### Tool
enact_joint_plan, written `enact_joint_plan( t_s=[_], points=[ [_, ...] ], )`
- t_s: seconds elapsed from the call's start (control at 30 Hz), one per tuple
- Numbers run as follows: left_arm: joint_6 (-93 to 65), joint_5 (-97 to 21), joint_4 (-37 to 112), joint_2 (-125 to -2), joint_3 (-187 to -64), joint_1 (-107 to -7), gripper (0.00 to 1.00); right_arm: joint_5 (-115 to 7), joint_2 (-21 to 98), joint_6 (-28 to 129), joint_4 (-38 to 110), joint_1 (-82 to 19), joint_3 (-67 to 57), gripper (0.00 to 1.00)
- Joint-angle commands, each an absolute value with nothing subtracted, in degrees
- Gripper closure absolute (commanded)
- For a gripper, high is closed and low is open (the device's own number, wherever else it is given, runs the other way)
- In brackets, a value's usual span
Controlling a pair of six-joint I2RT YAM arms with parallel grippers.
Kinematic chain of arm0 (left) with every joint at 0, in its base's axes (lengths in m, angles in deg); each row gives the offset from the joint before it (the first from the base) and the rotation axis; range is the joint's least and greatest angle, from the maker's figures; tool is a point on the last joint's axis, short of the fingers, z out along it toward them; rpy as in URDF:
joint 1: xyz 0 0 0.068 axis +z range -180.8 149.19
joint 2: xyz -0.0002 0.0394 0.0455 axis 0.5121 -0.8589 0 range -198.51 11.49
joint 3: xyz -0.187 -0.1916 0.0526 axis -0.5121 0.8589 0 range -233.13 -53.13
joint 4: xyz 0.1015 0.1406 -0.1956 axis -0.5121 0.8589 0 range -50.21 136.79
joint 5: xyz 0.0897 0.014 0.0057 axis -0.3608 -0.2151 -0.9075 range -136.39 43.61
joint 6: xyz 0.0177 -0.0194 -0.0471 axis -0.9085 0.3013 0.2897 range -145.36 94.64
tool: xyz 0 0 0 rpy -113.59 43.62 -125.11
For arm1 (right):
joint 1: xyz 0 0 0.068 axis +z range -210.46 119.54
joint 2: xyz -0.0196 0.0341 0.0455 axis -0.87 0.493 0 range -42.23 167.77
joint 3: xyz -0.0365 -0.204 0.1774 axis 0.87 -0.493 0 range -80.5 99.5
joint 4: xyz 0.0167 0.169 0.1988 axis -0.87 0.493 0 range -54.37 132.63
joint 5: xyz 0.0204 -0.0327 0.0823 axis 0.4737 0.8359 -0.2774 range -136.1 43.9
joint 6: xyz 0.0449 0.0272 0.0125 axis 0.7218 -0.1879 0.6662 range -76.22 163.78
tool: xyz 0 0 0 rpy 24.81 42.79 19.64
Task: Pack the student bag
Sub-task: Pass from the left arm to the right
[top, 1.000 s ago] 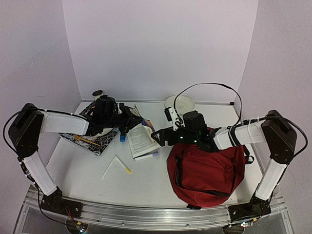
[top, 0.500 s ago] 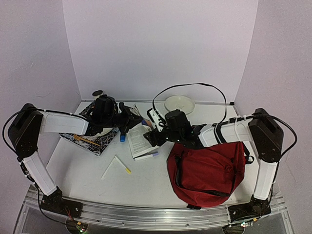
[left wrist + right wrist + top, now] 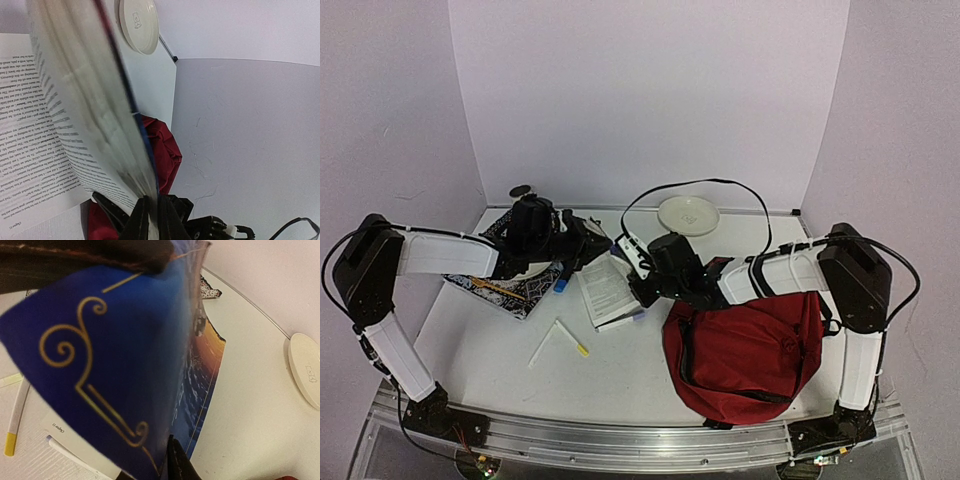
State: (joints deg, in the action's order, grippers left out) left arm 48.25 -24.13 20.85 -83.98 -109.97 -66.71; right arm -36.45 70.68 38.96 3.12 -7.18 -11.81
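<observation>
- Left of the book (image 3: 604, 292), the left pincer (image 3: 586, 248) is clamped on a raised sheaf of its pages. The wrist view shows the fingertips pinched together on the paper's edge, with printed pages fanning away from them.
- The book lies open on the counter (image 3: 620, 375). A patterned notebook (image 3: 508, 291) sits further left, and a white marker (image 3: 570, 338) with a yellow end lies in front of the book.
- At the book's right edge, the right pincer (image 3: 638, 286) has closed on the blue cover. One finger (image 3: 176, 460) shows hard against it; the other is hidden behind it.
- Behind and to the right of the book stands a white plate (image 3: 688, 214).
- The student bag (image 3: 740, 350) lies on the counter right of the book, just beyond the right pincer. I cannot tell whether its zip is open.
- Step in hand, as I judge it: both arms are taking hold of the book so that it can be packed. Nothing shows in the bag yet.
- The next move likely calls for folding the book shut, lifting it without tearing the pages, and carrying it right to the bag's opening.
</observation>
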Motion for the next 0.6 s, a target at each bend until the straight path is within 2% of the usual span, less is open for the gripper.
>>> enact_joint_plan(
  t_s=[0.0, 0.3, 0.57],
  points=[
    [47.7, -24.2, 11.4, -78.1, -109.1, -66.3, 0.81, -35.2, 65.6, 39.2, 3.4, -7.0, -9.6, 0.99],
    [46.2, -26.4, 11.5, -72.3, -100.1, -63.7, 0.4, -32.2, 61.8, 46.3, 3.5, -7.5, -9.0, 1.0],
    [46.7, -28.5, 11.6, -69.6, -91.6, -62.1, 0.28, -29.6, 58.4, 52.2, 3.5, -8.5, -7.9, 1.0]
  ],
)
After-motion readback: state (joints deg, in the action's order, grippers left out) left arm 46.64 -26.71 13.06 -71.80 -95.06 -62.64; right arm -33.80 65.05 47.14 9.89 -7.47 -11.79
